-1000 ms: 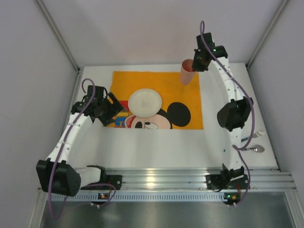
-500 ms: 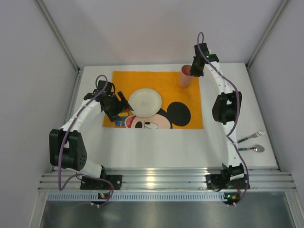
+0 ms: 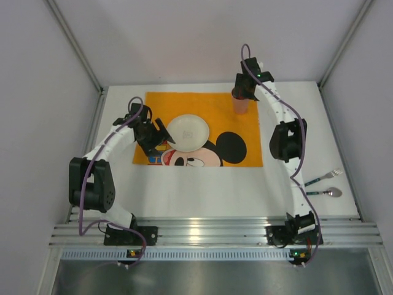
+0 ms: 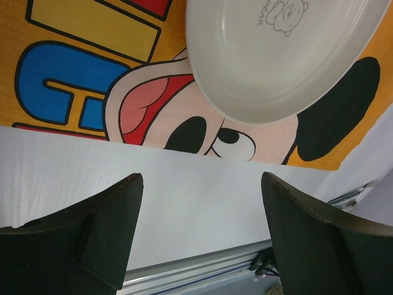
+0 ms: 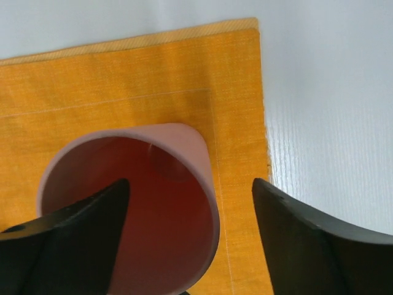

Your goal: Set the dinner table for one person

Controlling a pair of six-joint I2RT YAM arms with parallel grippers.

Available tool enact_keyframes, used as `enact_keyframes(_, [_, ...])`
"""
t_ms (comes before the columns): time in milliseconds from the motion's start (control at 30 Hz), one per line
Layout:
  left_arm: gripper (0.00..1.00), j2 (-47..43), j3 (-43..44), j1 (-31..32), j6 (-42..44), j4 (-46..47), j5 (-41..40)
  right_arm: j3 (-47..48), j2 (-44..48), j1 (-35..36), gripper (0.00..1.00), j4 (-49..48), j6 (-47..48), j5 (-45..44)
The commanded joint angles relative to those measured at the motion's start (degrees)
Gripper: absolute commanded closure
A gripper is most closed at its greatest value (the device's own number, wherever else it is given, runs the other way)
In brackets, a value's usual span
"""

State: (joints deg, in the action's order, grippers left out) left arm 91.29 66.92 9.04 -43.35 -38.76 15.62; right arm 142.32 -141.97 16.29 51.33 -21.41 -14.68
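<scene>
The dinner table (image 3: 196, 190) is a white top with an orange cartoon-mouse placemat (image 3: 209, 104) on it. A white plate (image 3: 187, 131) lies on the mat's left half. A pink cup (image 3: 241, 104) stands upright on the mat's far right corner. My right gripper (image 3: 243, 92) hovers over the cup (image 5: 153, 209), open, one finger above its inside and the other outside its right wall, touching neither side. Just left of the plate (image 4: 276, 55) my left gripper (image 3: 161, 138) is open, with only bare table (image 4: 184, 209) between its fingers.
A fork (image 3: 324, 177) and a spoon (image 3: 328, 192) lie near the table's right edge, beside the right arm. A silver rail (image 3: 209, 230) runs along the near edge. Grey walls close in the left, far and right sides.
My right gripper has opened and let go of the cup, which now stands on the mat's corner. The left arm has shifted slightly toward the plate, still open.
</scene>
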Motion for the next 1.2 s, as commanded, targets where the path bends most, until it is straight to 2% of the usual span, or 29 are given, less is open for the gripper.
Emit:
enact_keyframes(0, [0.17,-2.34,0.85,0.37,0.11,1.67,0.47,2.17,1.87,-0.03,0.16,-3.51,1.54,0.52])
enact_keyframes(33, [0.18,-2.69,0.59,0.45,0.2,1.67,0.38,2.08,3.7,-0.12,0.12,-3.87,2.07,0.53])
enact_keyframes(67, [0.17,-3.56,0.24,0.45,0.11,1.67,0.29,1.91,4.94,-0.21,0.03,-4.31,3.29,0.44])
enact_keyframes(233, [0.18,-5.41,0.15,0.98,0.37,2.02,0.38,-5.37,19.69,-5.37,0.0,-7.56,4.89,-2.63])
enact_keyframes(300, [0.17,-5.68,-0.29,1.33,0.37,2.55,0.99,-12.39,25.23,-7.84,0.0,-7.65,3.05,-7.44])
enact_keyframes(333, [0.17,-5.94,-0.64,1.42,0.2,3.51,1.26,-15.29,31.08,-11.16,0.0,-7.56,2.0,-7.73])
enact_keyframes(400, [0.17,-6.29,-1.7,1.86,0.02,4.39,1.7,-25.13,39.7,-14.52,0.0,-7.39,-1.26,-7.56])
enact_keyframes(433, [0.17,-6.56,-2.31,2.03,0.11,5.44,1.87,-28.82,42.45,-18.71,0.0,-6.6,-2.57,-7.56])
enact_keyframes(467, [0.17,-6.56,-2.75,2.65,0.2,5.89,1.96,-36.08,45.0,-20.67,0.0,-5.81,-5.46,-7.12])
enact_keyframes(533, [0.17,-6.38,-3.89,3.18,0.37,7.64,2.22,-43.84,52.39,-27.23,0.0,-4.67,-8.28,-3.97])
enact_keyframes(567, [0.17,-6.21,-4.42,3.7,0.37,8.43,2.31,-51.54,54.59,-29.54,0.0,-3.88,-9.52,-2.39])
enact_keyframes(633, [0.17,-5.33,-5.91,4.23,0.02,9.67,3.1,-57.92,59.94,-33.76,0.0,-1.69,-10.49,-2.63])
enact_keyframes(700, [0.18,-4.19,-6.62,4.67,-0.68,11.86,4.07,-67.06,63.9,-33.96,0.0,-0.8,-12.25,-6.49])
enact_keyframes(800, [0.18,-1.56,-6.36,5.73,-0.51,12.84,6.09,-75.86,64.89,-36.67,0.0,-1.23,-14.53,-3.8])
enact_keyframes(933, [0.18,-0.41,-5.3,6.34,1.43,12.92,6.01,-80.44,61.04,-46.06,0.07,-2.29,-13.75,3.77])
enact_keyframes(1167, [0.18,-1.46,-6.62,6.26,3.1,13.19,5.91,-84.13,56.11,-47.41,0.11,-6.06,-13.13,5.44])
